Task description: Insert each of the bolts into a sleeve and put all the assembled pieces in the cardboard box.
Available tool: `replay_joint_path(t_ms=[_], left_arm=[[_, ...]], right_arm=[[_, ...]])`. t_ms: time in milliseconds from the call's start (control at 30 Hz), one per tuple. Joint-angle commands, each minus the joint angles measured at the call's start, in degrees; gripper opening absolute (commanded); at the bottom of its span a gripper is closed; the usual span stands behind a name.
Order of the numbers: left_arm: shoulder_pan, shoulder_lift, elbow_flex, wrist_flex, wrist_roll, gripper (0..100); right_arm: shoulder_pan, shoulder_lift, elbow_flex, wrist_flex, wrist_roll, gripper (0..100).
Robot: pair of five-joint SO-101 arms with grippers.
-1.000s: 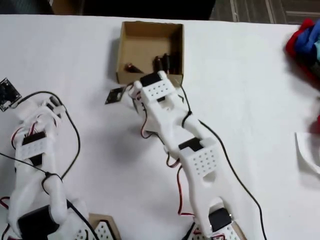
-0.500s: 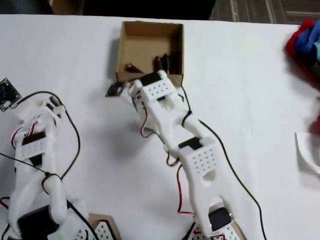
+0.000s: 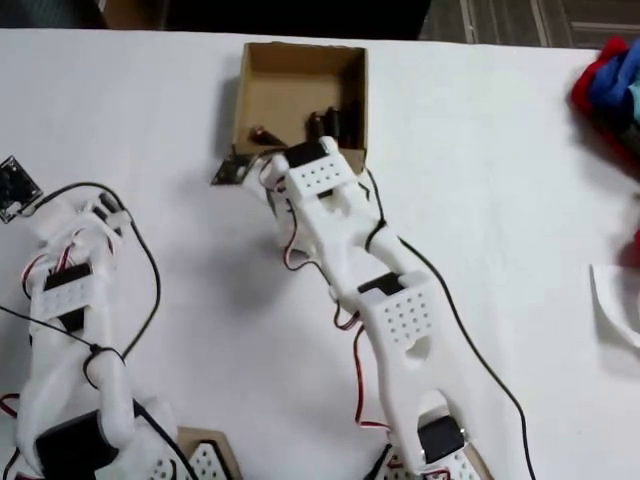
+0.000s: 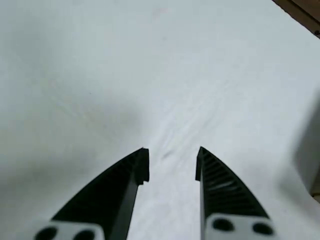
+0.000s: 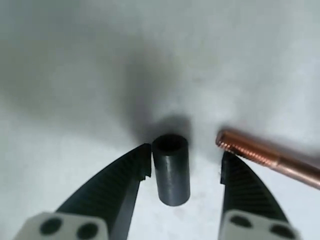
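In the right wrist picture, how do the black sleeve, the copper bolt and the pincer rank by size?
1. Pincer: largest, but nearest the camera.
2. Copper bolt and black sleeve: unsure; bolt longer but thinner, and cut off by the edge.

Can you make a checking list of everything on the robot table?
Surface: white table, no spills seen.
Job's things: cardboard box holds dark pieces; a black sleeve sits inside the open right gripper, a copper bolt beside it.
Clutter: coloured cloth and a white curved thing at the table's edge.
Grippers: left gripper open over bare table; right open around the sleeve.
Cables: black cable loops on the table; red wires run along an arm.
Surroundings: dark floor beyond the table.
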Motion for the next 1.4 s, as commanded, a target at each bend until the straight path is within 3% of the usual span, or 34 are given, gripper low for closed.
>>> replay_joint_path(t_ms=[0, 1167, 1233, 1367], left_arm=[[-0.3, -0.2, -0.4, -1.1, 0.5, 17], [-0.3, -0.2, -0.5, -1.1, 0.5, 17], [-0.3, -0.2, -0.5, -1.1, 0.5, 17], [-0.3, -0.2, -0.5, -1.1, 0.5, 17]], right_arm=[[3.5, 1.1, -1.6, -0.7, 0.1, 24.0], [6.5, 1.3, -1.6, 2.6, -0.1, 23.9], [6.5, 1.4, -1.5, 2.6, -0.1, 20.6], [6.7, 1.4, -1.1, 3.0, 0.0, 3.3]])
